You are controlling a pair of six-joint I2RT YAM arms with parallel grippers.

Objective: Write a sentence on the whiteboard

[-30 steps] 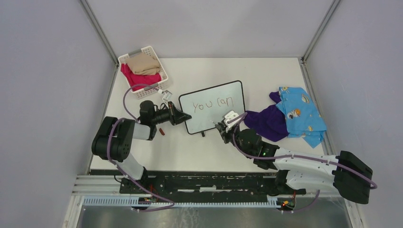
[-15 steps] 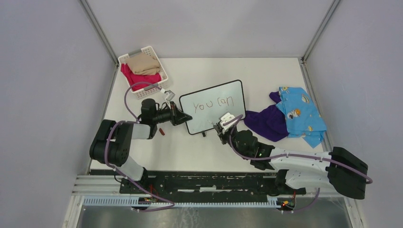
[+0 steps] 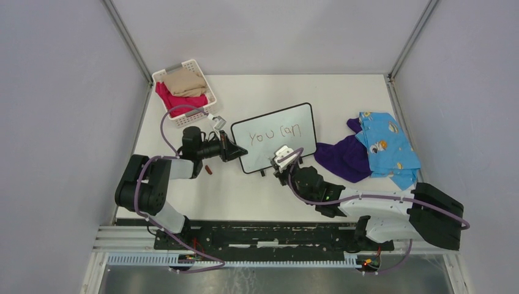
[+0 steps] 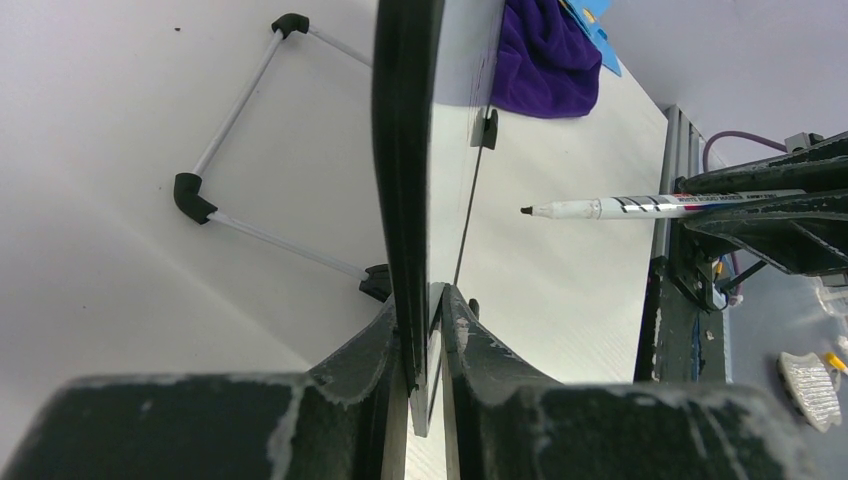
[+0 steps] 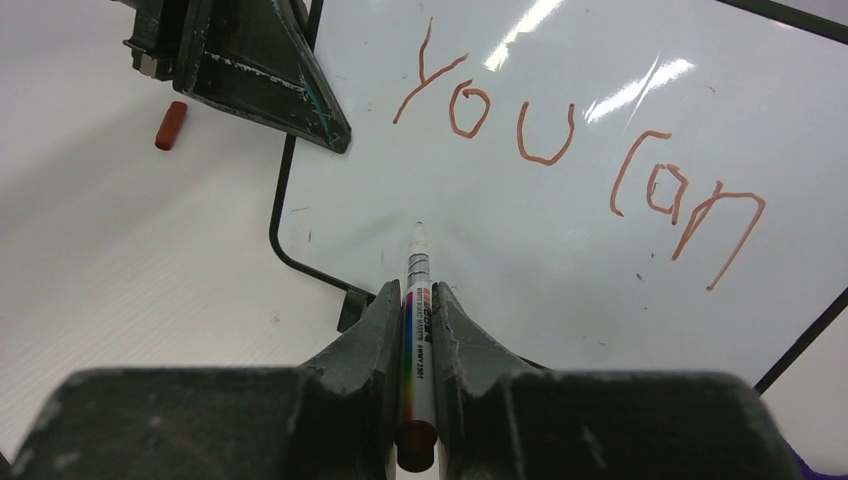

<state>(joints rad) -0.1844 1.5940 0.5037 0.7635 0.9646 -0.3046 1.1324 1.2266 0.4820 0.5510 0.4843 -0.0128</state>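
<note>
Pinches the whiteboard by its left edge with the left end effector, both fingers pressed tight on the thin black frame, one on each face. Views the board edge-on from that wrist.

Clamps a marker in the right end effector, fingers closed on the barrel, the uncapped tip pointing forward past the fingertips. Places the board straight ahead of that end effector, its lower left part nearest the tip, just below the red "You can" written across the white face. Shows, from the left wrist, a small gap between tip and board face.

Leaves a red cap on the surface just beside the left end effector, a white basket of folded cloth beyond it, and a purple cloth with a blue printed garment off to the right of the right end effector
</note>
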